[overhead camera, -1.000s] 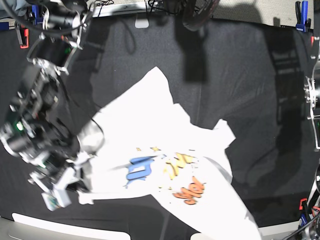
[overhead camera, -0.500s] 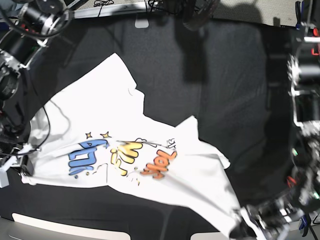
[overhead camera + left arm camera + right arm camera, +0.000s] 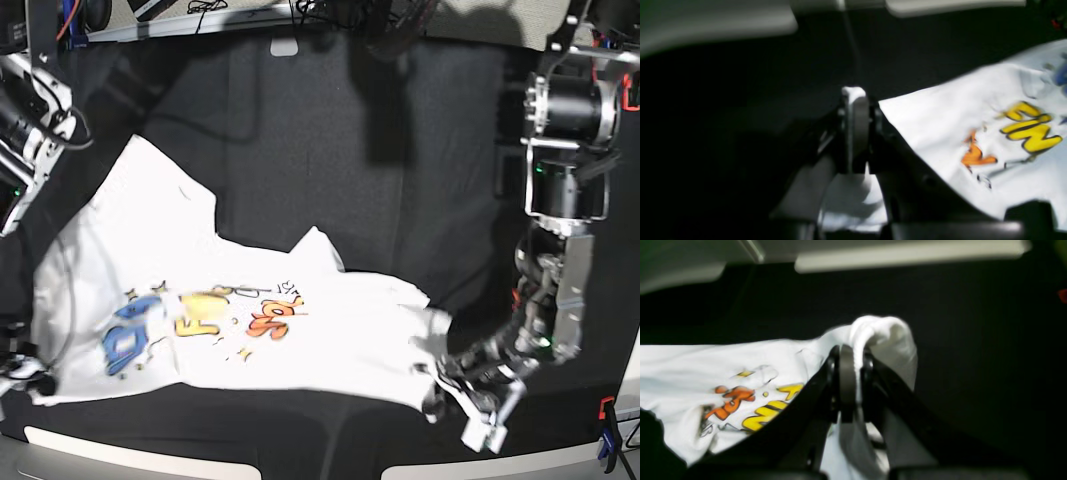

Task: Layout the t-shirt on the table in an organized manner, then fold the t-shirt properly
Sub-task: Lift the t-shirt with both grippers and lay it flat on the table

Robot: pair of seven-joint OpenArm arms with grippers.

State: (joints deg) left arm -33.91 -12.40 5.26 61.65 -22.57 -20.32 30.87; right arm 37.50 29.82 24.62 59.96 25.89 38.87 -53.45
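Since half a second ago, shirt [image 3: 250,320] has been lowered at one end, long axis across the near side of the table [image 3: 400,180], print up. Left hand [image 3: 448,385] and right hand [image 3: 22,375] each pinch a corner. Soft wrinkled white cloth on matte black cover.

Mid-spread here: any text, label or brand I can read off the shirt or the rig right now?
Blue, yellow and orange cartoon lettering on the front of the t-shirt: the yellow looks like FUN or FIN in the left wrist view, the rest is too unclear to read.
Small dark marks beside the orange letters: too small to tell.
Table, arms and clamps: no readable text, label or number.
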